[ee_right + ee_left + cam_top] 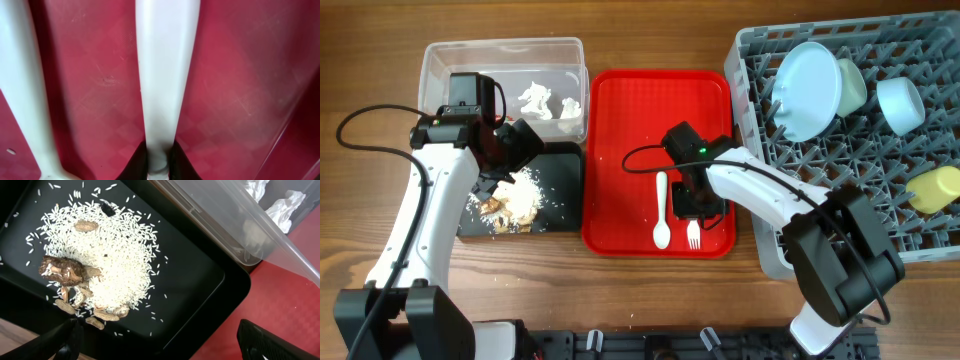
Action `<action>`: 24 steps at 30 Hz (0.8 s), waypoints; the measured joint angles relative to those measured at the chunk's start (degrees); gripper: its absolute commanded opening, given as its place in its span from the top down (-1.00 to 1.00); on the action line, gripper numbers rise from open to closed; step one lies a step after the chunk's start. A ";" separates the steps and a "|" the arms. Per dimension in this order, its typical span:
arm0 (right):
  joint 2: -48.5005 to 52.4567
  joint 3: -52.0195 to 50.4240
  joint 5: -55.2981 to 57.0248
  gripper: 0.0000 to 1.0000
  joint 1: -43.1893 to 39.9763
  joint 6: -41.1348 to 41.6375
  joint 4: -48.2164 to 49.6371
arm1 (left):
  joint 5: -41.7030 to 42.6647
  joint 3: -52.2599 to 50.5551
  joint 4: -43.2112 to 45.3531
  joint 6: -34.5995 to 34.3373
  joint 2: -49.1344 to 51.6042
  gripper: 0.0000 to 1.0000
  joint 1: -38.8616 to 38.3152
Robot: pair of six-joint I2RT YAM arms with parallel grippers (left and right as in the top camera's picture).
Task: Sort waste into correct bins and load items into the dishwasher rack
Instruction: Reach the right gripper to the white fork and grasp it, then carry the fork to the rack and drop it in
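Observation:
My right gripper (pixel 692 208) is low over the flat red tray (pixel 620 100), shut on the handle of the white fork (pixel 693 236). In the right wrist view the jaws (pixel 159 162) pinch the fork handle (pixel 165 75), and the white spoon (pixel 25 100) lies to its left. The spoon (pixel 661 210) lies on the red tray. My left gripper (pixel 160 347) is open and empty over the black tray (pixel 200 275), near the food scraps (pixel 105 255). The clear tub (pixel 450 60) holds white tissue pieces (pixel 542 100). A bit of red wrapper is in view.
The grey dishwasher rack (pixel 920 245) at the right holds the blue plate (pixel 807 88), the pale green bowl (pixel 851 85), the light blue bowl (pixel 899 103) and the yellow cup (pixel 934 189). Food scraps (pixel 515 200) lie in the black tray (pixel 565 170), beside the red tray.

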 measured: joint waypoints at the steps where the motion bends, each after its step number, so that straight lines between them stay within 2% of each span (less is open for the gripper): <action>1: 0.00 0.02 -0.07 0.91 0.00 -0.17 -0.09 | 0.00 -0.02 0.00 0.00 0.00 -1.00 0.00; 8: -1.11 1.51 0.07 0.91 -0.94 -1.79 -5.40 | -0.02 0.00 0.00 0.00 0.00 -0.99 0.00; 12: -12.24 6.27 1.97 0.91 -6.10 -7.28 -7.63 | -0.02 -0.02 0.00 0.00 0.00 -1.00 0.00; 17: -25.40 9.38 3.87 0.92 -17.66 -16.68 -8.74 | -0.02 -0.02 0.00 0.00 0.00 -1.00 0.00; 20: -25.33 8.96 4.94 0.91 -24.52 -24.13 -12.15 | -0.02 -0.02 0.00 0.00 0.00 -1.00 0.00; 24: -22.75 4.90 5.11 0.88 -26.40 -27.63 -11.91 | -0.02 0.00 0.00 0.00 0.00 -1.00 0.00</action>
